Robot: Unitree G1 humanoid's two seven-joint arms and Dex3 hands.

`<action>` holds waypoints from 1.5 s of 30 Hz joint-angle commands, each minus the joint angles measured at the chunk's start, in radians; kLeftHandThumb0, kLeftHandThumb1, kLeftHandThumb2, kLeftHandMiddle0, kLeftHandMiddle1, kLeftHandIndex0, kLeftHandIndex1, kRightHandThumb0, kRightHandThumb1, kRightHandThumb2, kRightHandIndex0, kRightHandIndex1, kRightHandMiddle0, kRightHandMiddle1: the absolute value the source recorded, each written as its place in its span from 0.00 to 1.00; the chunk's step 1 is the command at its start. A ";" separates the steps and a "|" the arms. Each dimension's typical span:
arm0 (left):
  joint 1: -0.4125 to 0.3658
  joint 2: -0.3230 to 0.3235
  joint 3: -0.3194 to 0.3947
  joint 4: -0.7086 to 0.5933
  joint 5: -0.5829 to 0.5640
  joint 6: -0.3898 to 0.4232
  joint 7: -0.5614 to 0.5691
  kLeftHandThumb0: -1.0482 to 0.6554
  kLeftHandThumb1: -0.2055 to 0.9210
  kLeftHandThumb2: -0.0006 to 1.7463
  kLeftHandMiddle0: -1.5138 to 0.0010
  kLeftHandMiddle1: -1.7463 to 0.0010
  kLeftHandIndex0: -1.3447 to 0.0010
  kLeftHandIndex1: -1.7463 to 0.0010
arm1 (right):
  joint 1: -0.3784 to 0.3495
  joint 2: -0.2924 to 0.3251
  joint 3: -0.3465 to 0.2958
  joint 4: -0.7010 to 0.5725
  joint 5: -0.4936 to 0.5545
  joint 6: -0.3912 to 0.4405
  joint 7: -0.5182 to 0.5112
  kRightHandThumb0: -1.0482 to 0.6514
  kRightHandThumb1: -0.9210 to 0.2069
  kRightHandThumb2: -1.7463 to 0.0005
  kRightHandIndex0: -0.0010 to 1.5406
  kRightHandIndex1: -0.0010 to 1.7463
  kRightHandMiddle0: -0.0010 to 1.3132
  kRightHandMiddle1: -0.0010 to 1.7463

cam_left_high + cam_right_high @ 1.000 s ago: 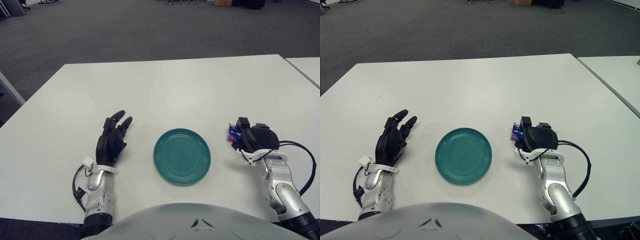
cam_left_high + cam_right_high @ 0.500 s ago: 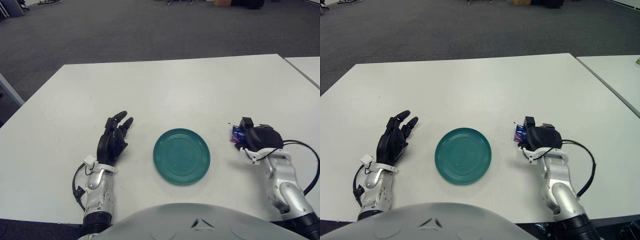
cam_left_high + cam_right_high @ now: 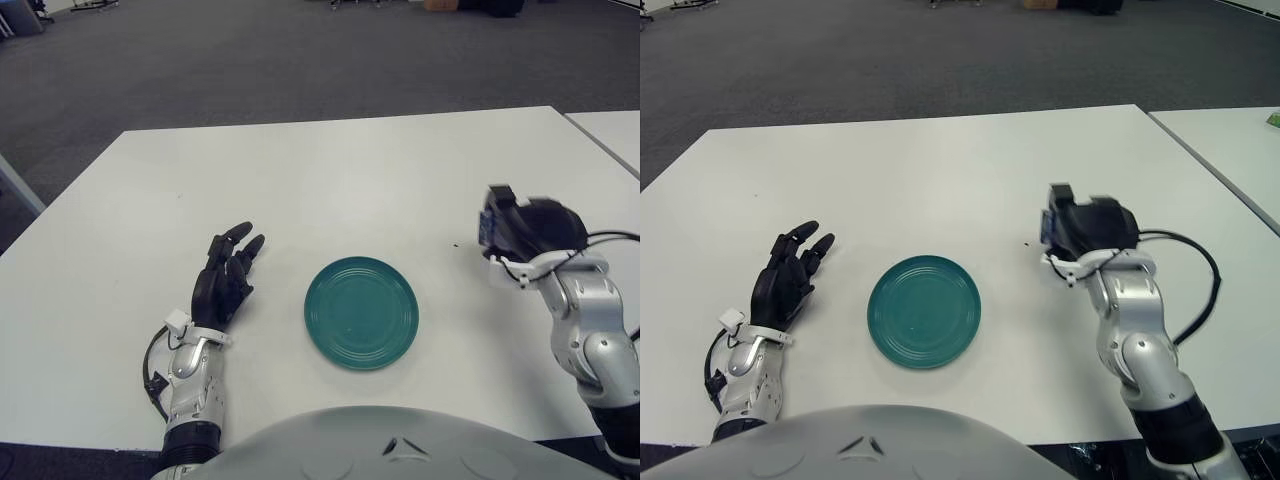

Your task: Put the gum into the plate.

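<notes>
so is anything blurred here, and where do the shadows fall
Left eye view: the right hand holding the gum is smeared by motion; the plate and left hand are crisp. Right eye view: that hand is a little soft too, and shadows are faint, hugging the plate's near rim and the left hand just above the table; no glare.

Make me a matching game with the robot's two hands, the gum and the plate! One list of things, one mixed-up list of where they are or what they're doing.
Things:
1. left hand
2. right hand
3. gum
4. plate

Places or states:
A. teal, lying on the white table with nothing on it
B. held just above the table, fingers spread, holding nothing
C. raised above the table, to the right of the plate, fingers closed
D. pinched in the fingers, only a blue bit showing

Pairs: 1-B, 2-C, 3-D, 4-A
</notes>
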 commanded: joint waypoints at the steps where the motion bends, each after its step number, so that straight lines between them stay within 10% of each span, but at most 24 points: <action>1: 0.023 -0.015 0.003 0.042 -0.005 -0.023 0.005 0.13 1.00 0.48 0.80 0.87 1.00 0.57 | -0.011 0.028 0.041 0.020 -0.022 -0.037 -0.033 0.39 0.15 0.57 0.34 0.31 0.23 1.00; 12: 0.015 -0.042 -0.007 0.050 0.004 -0.062 0.018 0.15 1.00 0.45 0.71 0.90 0.97 0.40 | -0.085 0.124 0.164 0.025 -0.069 -0.099 0.015 0.40 0.14 0.58 0.30 0.36 0.23 1.00; 25: 0.003 -0.058 -0.011 0.086 -0.011 -0.059 0.009 0.18 1.00 0.46 0.76 0.92 1.00 0.45 | -0.163 0.275 0.323 0.172 -0.103 -0.144 -0.027 0.40 0.13 0.59 0.27 0.48 0.22 1.00; 45: 0.010 -0.098 -0.042 0.065 -0.015 -0.046 0.012 0.18 1.00 0.40 0.74 0.91 0.98 0.38 | -0.141 0.299 0.390 0.104 -0.047 -0.221 0.067 0.40 0.14 0.58 0.22 0.50 0.22 1.00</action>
